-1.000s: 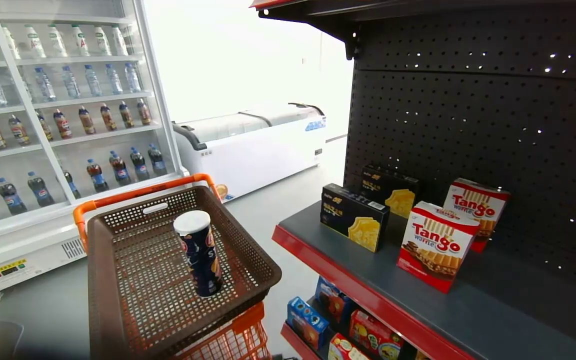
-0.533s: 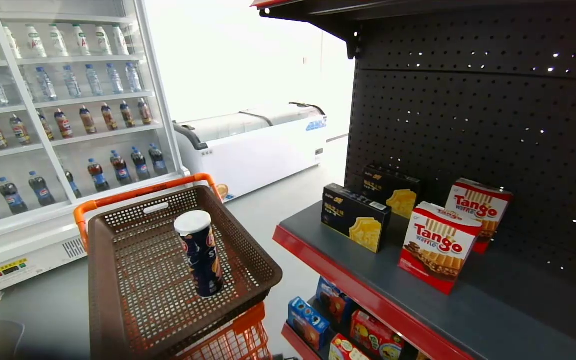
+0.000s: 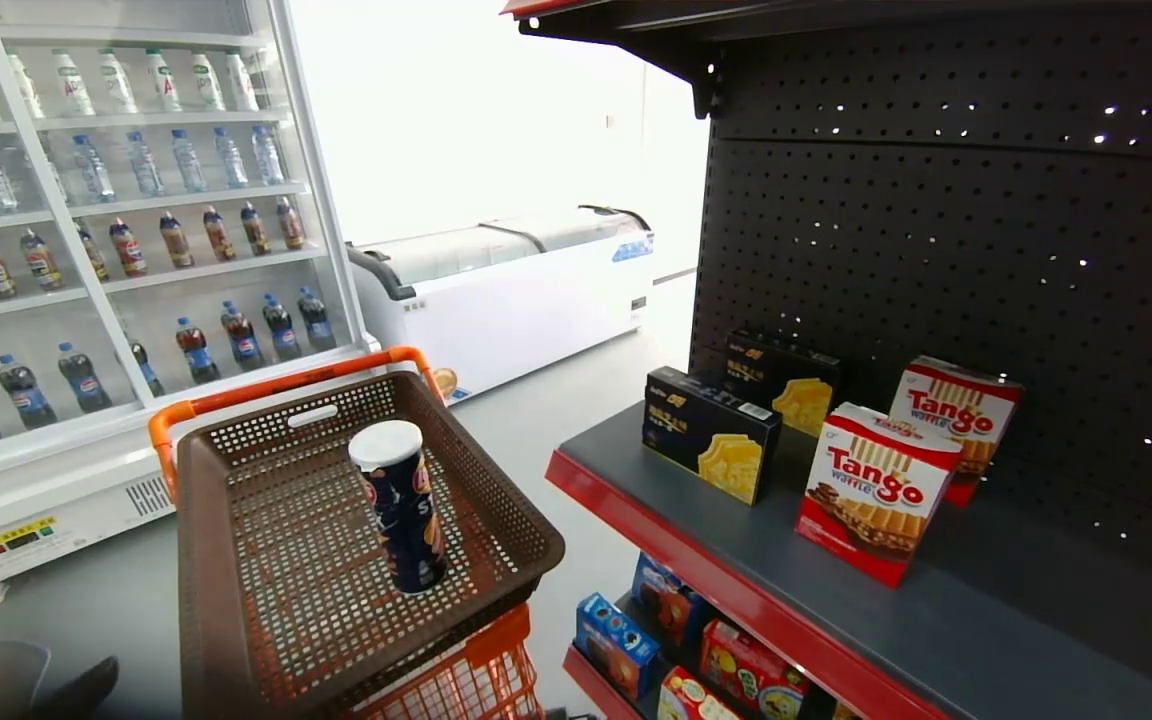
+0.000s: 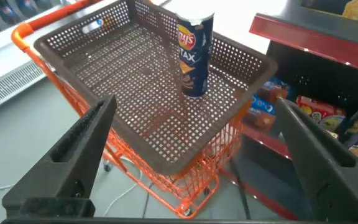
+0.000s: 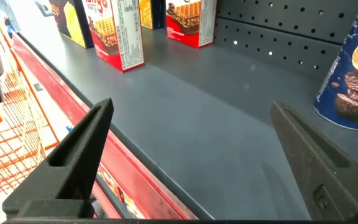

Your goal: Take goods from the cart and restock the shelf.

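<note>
dark-blue labelled chip can point(image 3: 396, 505) upright in cart basket point(image 3: 501, 490); left gripper point(image 4: 196, 104) spread wide, empty; right gripper point(image 5: 191, 107) likewise above shelf point(image 5: 216, 146).

A bottle-stocked glass-door cooler point(image 3: 121, 250) stands beside a white chest freezer point(image 3: 508, 300).

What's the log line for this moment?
step: nothing picked yet | can: upright in cart basket | left claw: open, empty, facing can | right claw: open, empty, over shelf
</note>
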Tool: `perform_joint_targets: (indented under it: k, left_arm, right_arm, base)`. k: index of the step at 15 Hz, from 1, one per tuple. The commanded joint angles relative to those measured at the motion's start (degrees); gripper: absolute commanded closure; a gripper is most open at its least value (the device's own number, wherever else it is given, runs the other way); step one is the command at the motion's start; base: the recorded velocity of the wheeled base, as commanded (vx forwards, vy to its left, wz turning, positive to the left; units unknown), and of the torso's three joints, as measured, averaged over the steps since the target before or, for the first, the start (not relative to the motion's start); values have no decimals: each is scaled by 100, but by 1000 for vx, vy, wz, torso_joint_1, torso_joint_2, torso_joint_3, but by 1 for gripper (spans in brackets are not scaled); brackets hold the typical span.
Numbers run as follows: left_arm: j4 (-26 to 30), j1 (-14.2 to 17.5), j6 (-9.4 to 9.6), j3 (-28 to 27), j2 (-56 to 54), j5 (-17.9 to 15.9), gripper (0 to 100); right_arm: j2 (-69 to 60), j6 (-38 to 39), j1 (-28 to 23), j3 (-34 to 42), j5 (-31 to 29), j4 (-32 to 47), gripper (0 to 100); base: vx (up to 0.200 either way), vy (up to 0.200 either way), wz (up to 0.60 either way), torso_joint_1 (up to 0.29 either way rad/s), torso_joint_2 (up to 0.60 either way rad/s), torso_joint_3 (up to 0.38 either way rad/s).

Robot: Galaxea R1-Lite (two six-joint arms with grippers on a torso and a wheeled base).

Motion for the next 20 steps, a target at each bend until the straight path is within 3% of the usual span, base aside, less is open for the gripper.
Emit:
perform_joint_targets:
  k: [1, 4, 6, 11, 12, 13, 14, 17, 19, 20]
  left_arm:
    - [-932, -89, 45, -430, 2364, -65, 0]
    - [-2057, -54, 72, -526, 3700, 146, 0]
    - [-2479, -142, 63, -579, 4368, 682, 0]
    - [-2936, -546, -7, -702, 5186, 779, 0]
    - [-3139, -810, -201, -843, 5599, 955, 0]
    - [-3147, -819, -210, -852, 5616, 963, 0]
    - [-3297, -977, -359, -992, 5933, 981, 0]
    - [-3622, -1074, -359, -1010, 6311, 1007, 0]
    - [-4158, -1091, -359, -975, 6768, 1262, 0]
    - [-4448, -1153, -359, -931, 7066, 1754, 0]
  right_arm:
    - [-2, -1, 1, 0, 0, 0, 0]
    - [-2, -1, 1, 0, 0, 0, 0]
    - [-2, -1, 1, 0, 0, 0, 0]
    - [-2, -1, 1, 0, 0, 0, 0]
    - [-2, -1, 1, 0, 0, 0, 0]
    - [-2, -1, 1, 0, 0, 0, 0]
    - [-2, -1, 1, 0, 0, 0, 0]
    - [-2, -1, 1, 0, 0, 0, 0]
    - [-2, -1, 1, 0, 0, 0, 0]
    - [-2, -1, 1, 0, 0, 0, 0]
  base:
    - [0, 0, 0, 0, 0, 0]
    - [0, 0, 0, 0, 0, 0]
    - [0, 0, 0, 0, 0, 0]
    - [0, 0, 0, 0, 0, 0]
    - [0, 0, 0, 0, 0, 0]
    - [0, 0, 0, 0, 0, 0]
    - [0, 0, 0, 0, 0, 0]
    - [0, 0, 0, 0, 0, 0]
    - [0, 0, 0, 0, 0, 0]
    - [0, 0, 0, 0, 0, 0]
